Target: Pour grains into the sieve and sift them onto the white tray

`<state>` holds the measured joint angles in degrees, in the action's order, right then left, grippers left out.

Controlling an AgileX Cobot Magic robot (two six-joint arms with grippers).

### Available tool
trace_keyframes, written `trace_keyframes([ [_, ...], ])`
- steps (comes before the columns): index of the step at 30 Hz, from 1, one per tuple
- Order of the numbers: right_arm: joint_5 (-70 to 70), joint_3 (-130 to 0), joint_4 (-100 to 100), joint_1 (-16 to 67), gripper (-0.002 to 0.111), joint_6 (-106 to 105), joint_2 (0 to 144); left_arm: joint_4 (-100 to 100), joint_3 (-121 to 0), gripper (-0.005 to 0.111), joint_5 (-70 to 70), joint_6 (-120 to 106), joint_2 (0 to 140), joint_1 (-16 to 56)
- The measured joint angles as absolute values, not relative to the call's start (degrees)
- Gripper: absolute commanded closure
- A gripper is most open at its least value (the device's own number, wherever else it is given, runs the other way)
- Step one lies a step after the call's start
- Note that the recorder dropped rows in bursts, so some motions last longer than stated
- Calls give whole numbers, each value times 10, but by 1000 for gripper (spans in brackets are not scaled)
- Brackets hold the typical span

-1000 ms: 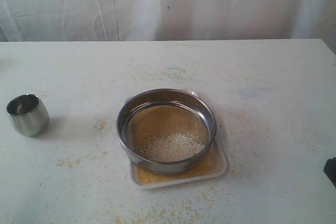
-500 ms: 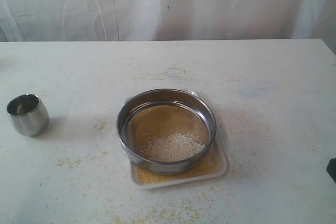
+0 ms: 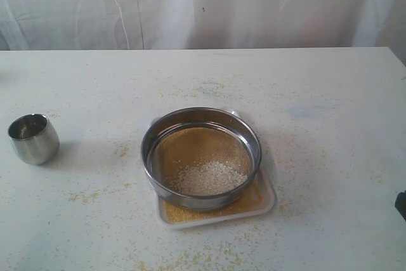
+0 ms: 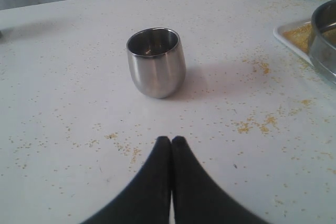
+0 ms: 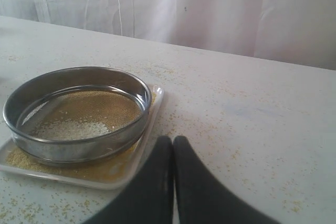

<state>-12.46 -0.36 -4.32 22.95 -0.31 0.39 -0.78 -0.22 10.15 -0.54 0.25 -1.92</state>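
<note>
The steel-rimmed sieve (image 3: 201, 157) rests on the white tray (image 3: 269, 202) near the table's middle. Whitish grains (image 3: 208, 178) lie heaped on its mesh, and yellow-tan grains (image 3: 250, 198) cover the tray beneath. In the right wrist view the sieve (image 5: 79, 113) and tray (image 5: 139, 163) sit just beyond my right gripper (image 5: 173, 140), which is shut and empty. Only a dark sliver of that gripper (image 3: 401, 205) shows at the exterior view's right edge. My left gripper (image 4: 171, 140) is shut and empty, a short way back from the steel cup (image 4: 156, 61); the exterior view does not show it.
The small steel cup (image 3: 33, 138) stands upright at the table's left side. Stray yellow specks (image 3: 82, 195) are strewn across the white table. A white curtain (image 3: 203, 4) hangs behind the table's far edge.
The dark sliver of the right gripper at the right edge has drawn slightly further out of the exterior view. Sieve, tray and cup have stayed put.
</note>
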Motion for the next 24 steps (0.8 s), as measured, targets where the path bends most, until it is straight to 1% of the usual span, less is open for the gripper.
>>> trace_keyframes([
  [24, -125, -4, -43, 230, 108, -5, 4, -8, -2, 107, 102, -5, 2, -19],
])
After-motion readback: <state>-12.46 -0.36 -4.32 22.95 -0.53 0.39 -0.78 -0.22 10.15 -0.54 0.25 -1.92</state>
